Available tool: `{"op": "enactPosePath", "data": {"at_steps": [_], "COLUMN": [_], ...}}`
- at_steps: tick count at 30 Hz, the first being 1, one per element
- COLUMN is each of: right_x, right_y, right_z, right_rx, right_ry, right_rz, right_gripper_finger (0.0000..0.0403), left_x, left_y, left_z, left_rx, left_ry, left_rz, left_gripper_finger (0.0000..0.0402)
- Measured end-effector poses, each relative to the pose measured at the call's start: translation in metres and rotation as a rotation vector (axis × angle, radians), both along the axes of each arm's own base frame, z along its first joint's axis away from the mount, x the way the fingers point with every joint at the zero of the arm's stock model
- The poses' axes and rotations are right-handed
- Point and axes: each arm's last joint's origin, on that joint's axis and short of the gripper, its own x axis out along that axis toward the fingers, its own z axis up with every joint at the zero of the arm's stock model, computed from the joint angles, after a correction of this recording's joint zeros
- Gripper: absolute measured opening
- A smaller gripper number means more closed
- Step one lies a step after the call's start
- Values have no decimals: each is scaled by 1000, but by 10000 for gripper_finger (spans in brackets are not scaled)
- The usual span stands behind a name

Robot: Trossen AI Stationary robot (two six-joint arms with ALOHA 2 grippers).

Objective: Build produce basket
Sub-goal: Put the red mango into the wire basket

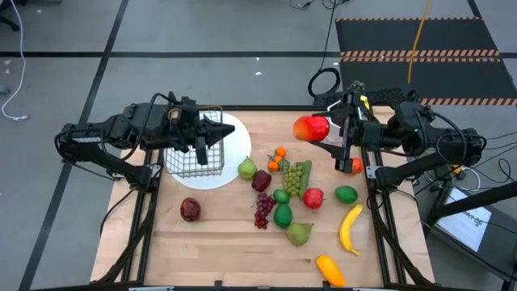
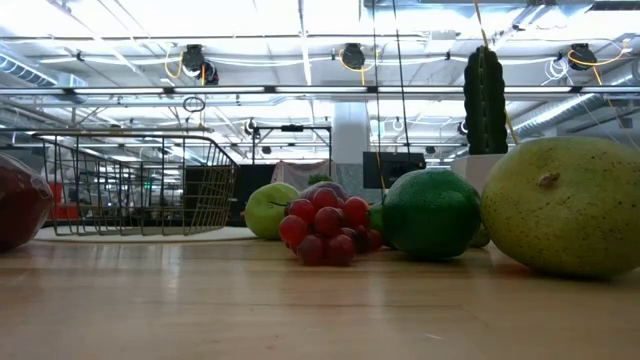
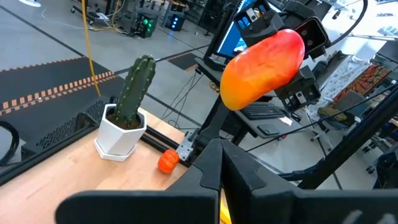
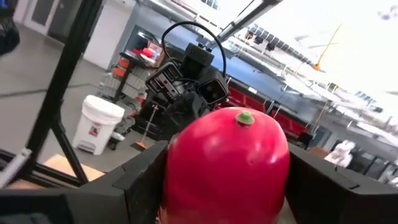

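A: From above, what carries everything?

B: A pale wooden tabletop (image 1: 226,234) on grey floor. The wire basket (image 1: 194,158) sits on a round white plate (image 1: 234,162); the left gripper (image 1: 212,133) hovers over it, fingers clenched on nothing. The right gripper (image 1: 329,129), raised near the far right edge, grasps a glossy red-orange mango (image 1: 311,128). The rest of the produce (image 1: 295,190) lies scattered mid-table.

A: At table height?

B: Smooth wood grain, a ceiling of pipes and strip lights. Thin mesh basket on the left, beaded red grapes (image 2: 325,228), a dimpled lime (image 2: 430,212).

A: The left wrist?

B: The mango aloft, a ribbed cactus (image 3: 130,99) in a faceted white pot.

A: The right wrist?

B: Dark fingers (image 4: 146,171) flank the mango's rounded end.
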Motion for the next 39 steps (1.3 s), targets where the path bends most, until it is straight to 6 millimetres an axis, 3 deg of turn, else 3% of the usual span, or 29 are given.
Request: {"op": "enactPosePath", "data": {"at_steps": [14, 26, 34, 39], "right_x": [2, 7, 14, 18], "right_y": [0, 1, -1, -1], "right_z": [-1, -4, -7, -9], "right_rx": [479, 868, 1177, 1242], "right_ry": [3, 16, 24, 31], "right_rz": [93, 162, 200, 204], "right_gripper_finger": [267, 267, 267, 267], "left_x": [0, 6, 30, 47], "left_y": [1, 0, -6, -11], "left_z": [0, -3, -13, -17], "left_rx": [-11, 5, 18, -28], "left_ry": [-4, 10, 28, -9], "left_rz": [26, 50, 35, -4], "left_gripper_finger": [19, 87, 146, 186]}}
